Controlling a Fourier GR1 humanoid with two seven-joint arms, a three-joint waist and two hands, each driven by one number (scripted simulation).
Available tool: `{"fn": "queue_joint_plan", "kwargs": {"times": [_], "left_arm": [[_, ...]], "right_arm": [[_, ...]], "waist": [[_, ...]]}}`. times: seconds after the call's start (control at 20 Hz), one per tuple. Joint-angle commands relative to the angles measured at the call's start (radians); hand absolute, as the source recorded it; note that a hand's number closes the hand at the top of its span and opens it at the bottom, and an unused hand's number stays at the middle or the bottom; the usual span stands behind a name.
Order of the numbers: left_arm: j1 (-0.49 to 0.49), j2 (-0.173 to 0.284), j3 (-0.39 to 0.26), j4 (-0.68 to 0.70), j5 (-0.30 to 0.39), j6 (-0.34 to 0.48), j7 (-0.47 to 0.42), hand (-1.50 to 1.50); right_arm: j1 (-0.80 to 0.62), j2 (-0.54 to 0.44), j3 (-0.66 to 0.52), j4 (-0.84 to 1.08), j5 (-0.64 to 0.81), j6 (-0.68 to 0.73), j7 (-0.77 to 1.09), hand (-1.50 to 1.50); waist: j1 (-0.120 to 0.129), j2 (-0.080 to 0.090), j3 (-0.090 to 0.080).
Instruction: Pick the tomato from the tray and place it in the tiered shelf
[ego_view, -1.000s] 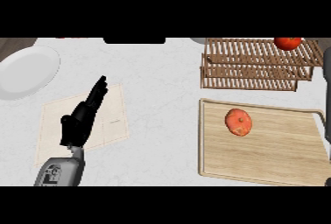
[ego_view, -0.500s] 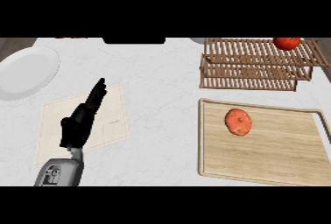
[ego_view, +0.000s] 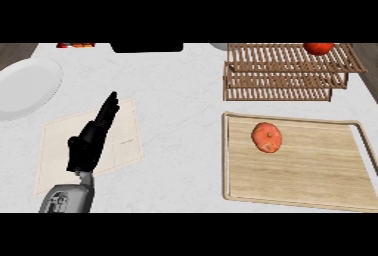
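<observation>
Tomato (ego_view: 267, 137) lies on wooden tray (ego_view: 310, 190), apart from tiered shelf (ego_view: 284, 75); placement outstanding. Left robot hand (ego_view: 92, 140) rests over desk (ego_view: 177, 115), fingers straight, empty. Right robot hand out of view.

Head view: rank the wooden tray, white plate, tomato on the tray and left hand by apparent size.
1. Wooden tray
2. White plate, partly cut off at the edge
3. Left hand
4. Tomato

Text/labels check: none legible.
No readable txt, nos., brands or signs on tray (ego_view: 295, 185), tiered shelf (ego_view: 284, 72), plate (ego_view: 26, 87) or the cloth (ego_view: 59, 145); faint marks on cloth, unreadable.
</observation>
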Motion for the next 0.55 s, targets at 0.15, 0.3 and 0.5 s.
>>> {"fn": "queue_joint_plan", "kwargs": {"times": [0.15,0.3,0.5], "left_arm": [[-0.002,-0.011,0.003,0.031,-0.014,0.023,-0.012,0.00],[0.030,0.020,0.017,-0.047,0.021,-0.017,0.021,0.00],[-0.003,0.018,0.014,-0.012,0.013,-0.015,0.016,0.00]], "right_arm": [[0.265,-0.130,-0.249,-0.161,-0.257,0.280,0.032,-1.50],[0.415,-0.130,-0.332,-0.273,-0.335,0.405,0.026,-1.50],[0.498,-0.186,-0.545,-0.235,-0.527,0.534,-0.010,-1.50]], "waist": [[-0.017,0.001,0.001],[-0.014,-0.003,0.002],[-0.007,0.001,0.001]]}}
